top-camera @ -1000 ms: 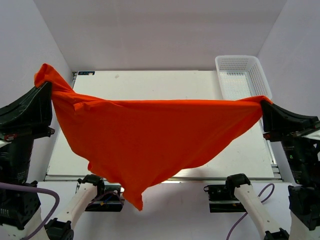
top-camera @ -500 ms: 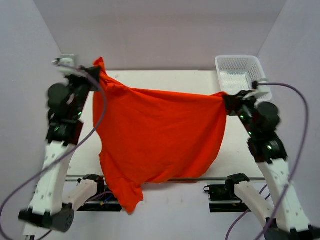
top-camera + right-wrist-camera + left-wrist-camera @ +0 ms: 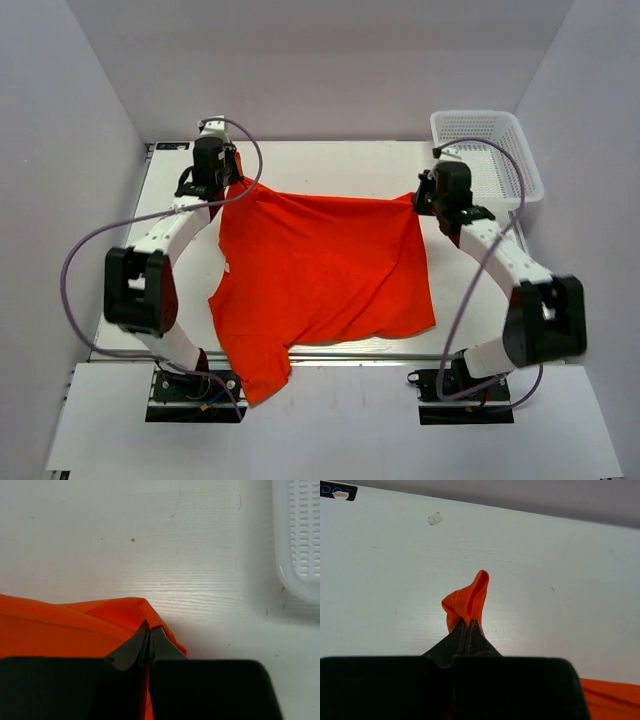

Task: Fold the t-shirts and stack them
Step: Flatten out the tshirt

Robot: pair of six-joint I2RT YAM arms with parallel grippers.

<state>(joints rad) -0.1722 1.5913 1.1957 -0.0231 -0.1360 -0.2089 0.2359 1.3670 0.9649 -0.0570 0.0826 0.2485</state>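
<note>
White tabletop fills mid-frame, with the orange-red t-shirt spread across its centre and one sleeve over the lower edge. The left hand is clamped on the shirt's upper-left corner. The right hand is clamped on its upper-right corner, near the mesh basket.

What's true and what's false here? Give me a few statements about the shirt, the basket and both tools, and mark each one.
1. The left tool is shut on a corner of the t-shirt. True.
2. The white basket stands at the table's far right corner. True.
3. The t-shirt lies inside the basket. False: it is spread on the table, outside the basket.
4. The right tool is open. False: it is shut on the t-shirt's edge.
5. Part of the t-shirt hangs over the table's near edge. True.
</note>
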